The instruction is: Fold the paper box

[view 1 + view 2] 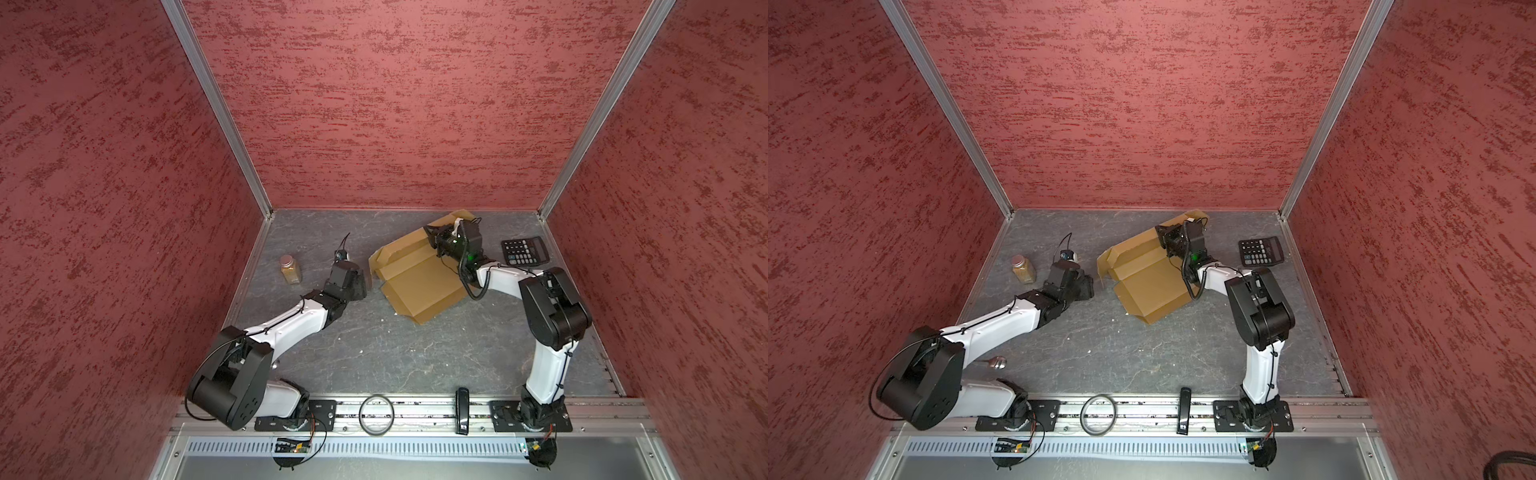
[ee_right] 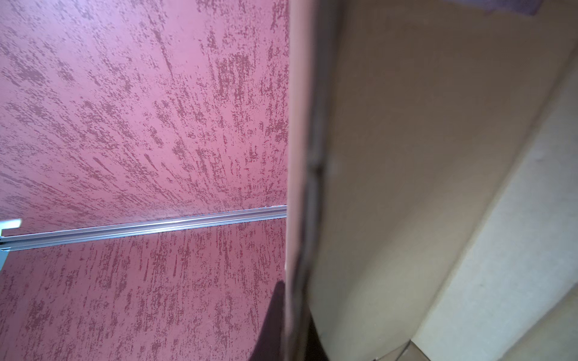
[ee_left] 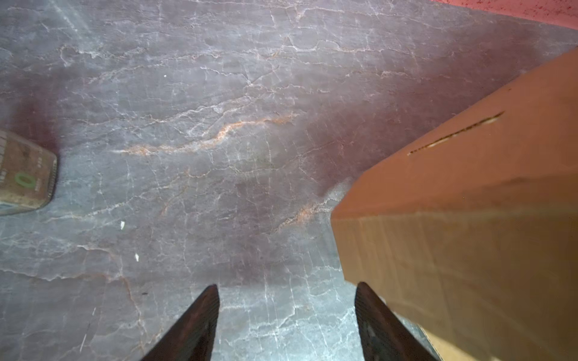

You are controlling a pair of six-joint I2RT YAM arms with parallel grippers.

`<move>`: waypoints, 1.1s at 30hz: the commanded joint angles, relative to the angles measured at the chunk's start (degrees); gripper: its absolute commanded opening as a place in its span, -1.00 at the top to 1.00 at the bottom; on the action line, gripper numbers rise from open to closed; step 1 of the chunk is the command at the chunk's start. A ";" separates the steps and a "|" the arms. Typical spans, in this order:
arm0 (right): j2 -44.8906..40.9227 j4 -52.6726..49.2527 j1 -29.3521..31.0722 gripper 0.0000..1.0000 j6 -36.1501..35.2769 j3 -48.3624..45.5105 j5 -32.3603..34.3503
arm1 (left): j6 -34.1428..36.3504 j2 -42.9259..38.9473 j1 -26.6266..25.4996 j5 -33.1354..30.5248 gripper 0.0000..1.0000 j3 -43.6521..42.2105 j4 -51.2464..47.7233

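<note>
We see our left gripper [image 3: 286,286] spread wide just beside the paper box [image 1: 419,278]. Our right gripper [image 2: 295,300] pinches its raised edge.

Three walls [image 1: 395,104], textured in mottled dark red, close in the bench [image 1: 395,353]. Its top is grey and stone-like, veined with pale and orange cracks. Silver metal posts [image 1: 218,108] stand at its two far corners. A metal rail [image 1: 424,415] runs along the near edge, with a slotted strip [image 1: 374,448] just below it.
</note>
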 commanded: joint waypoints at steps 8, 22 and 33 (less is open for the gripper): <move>1.43 -2.61 -0.45 1.00 0.09 4.08 -0.19 | 3.04 3.77 1.10 2.93 -0.40 3.71 4.52; 2.81 -5.84 -0.45 1.00 -0.40 7.07 -0.43 | 5.93 8.63 1.03 7.27 -0.43 6.52 9.00; 3.82 -6.97 -0.45 1.00 -0.13 8.22 -0.41 | 5.97 10.29 -0.71 8.57 -0.43 7.68 9.74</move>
